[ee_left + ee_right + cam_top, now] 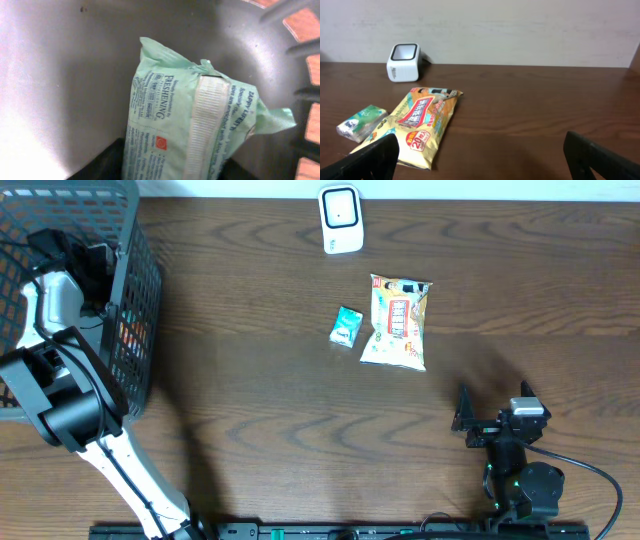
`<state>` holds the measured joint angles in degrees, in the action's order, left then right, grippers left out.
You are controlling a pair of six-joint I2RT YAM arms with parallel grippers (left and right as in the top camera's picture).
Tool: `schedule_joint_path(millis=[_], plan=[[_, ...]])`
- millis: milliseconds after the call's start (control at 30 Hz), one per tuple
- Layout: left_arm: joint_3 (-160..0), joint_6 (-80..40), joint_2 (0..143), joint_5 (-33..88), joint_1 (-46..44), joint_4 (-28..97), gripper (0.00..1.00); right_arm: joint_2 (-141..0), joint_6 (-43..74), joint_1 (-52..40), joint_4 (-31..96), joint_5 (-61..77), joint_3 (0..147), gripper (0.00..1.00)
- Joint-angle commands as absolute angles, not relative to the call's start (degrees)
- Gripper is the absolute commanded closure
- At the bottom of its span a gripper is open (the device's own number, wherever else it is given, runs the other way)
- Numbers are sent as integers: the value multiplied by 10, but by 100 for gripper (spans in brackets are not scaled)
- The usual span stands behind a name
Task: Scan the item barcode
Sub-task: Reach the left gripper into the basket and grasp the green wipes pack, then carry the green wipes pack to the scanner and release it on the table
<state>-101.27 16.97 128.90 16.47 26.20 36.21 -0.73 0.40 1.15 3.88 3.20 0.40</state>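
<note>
Mint-green, white-seamed printed packet (170,125) sits between left fingers (100,162), grip unclear; right fingers (370,157) spread wide.

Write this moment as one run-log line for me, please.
left end effector: inside basket, straddling green packet, grip unconfirmed | right end effector: open, empty | scanner: nothing presented | table: snack bag, small teal pack

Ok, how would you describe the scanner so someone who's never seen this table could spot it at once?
Look at the dark wooden table, along its far edge near the middle. The scanner stands there alone, behind the snack bag and green packet. Unlike those flat, colourful packs, it is a small white box with a dark window.
</note>
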Motion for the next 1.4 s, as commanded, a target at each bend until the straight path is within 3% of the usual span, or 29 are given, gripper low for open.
schedule_joint_path(millis=[0, 200, 500, 667, 1000, 1167, 1367], plan=[[-1011, 146, 1302, 142, 265, 368, 69, -5, 8, 6, 41, 36, 3, 1], [-1019, 70, 1220, 143, 264, 366, 80, -5, 8, 6, 41, 36, 3, 1], [-1019, -21, 1021, 143, 264, 357, 80, -5, 8, 6, 41, 36, 3, 1], [-1019, -136, 917, 144, 264, 348, 80, -5, 8, 6, 41, 36, 3, 1], [-1017, -185, 834, 450, 204, 433, 80, -5, 8, 6, 41, 36, 3, 1], [-988, -174, 852, 399, 89, 516, 80, -5, 8, 6, 41, 36, 3, 1], [-939, -175, 903, 205, -53, 535, 79, -5, 8, 6, 41, 36, 3, 1]])
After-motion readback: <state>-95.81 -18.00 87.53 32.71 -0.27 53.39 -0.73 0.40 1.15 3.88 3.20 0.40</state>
